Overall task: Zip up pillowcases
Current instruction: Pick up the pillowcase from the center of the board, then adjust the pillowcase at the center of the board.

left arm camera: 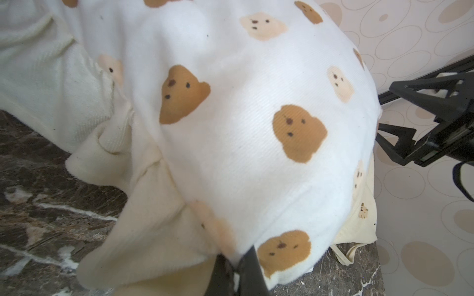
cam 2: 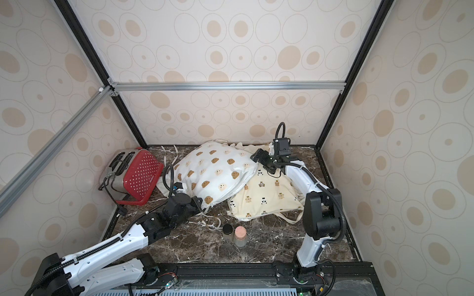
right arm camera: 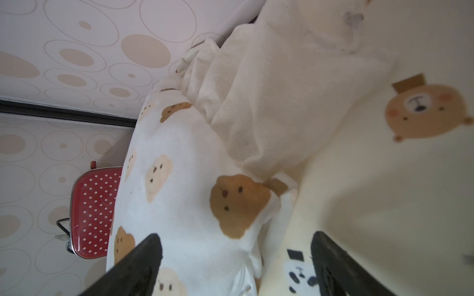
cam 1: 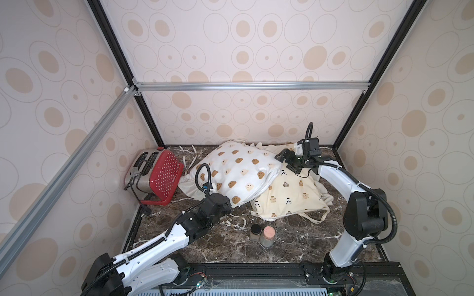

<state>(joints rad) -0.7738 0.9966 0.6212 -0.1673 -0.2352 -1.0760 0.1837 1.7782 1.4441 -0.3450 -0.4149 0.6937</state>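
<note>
in both top views: soft white fabric pillow with brown and cream bear faces [cam 1: 238,171] at the back middle of the dark marble tabletop [cam 1: 295,246], overlapping a soft cream-yellow fabric pillow printed with small bears and pandas [cam 1: 289,194] on the right arm's side. left gripper [cam 1: 230,205] at the white pillow's near corner. right gripper [cam 1: 287,162] at its far right corner, where both pillows meet, jaws spread. red white-dotted metal toaster [cam 1: 161,176] tilted by the left wall. two small lidded jars [cam 1: 262,234] side by side near the front, apart from the pillows.

in the left wrist view: black fingers [left arm camera: 251,276] pinched together on the white pillow's corner edge, fabric clamped between them, cream ruffle alongside.

in the right wrist view: black fingers [right arm camera: 138,264] wide apart, gripping nothing, white pillow's corner and cream-yellow pillow lying between them.
</note>
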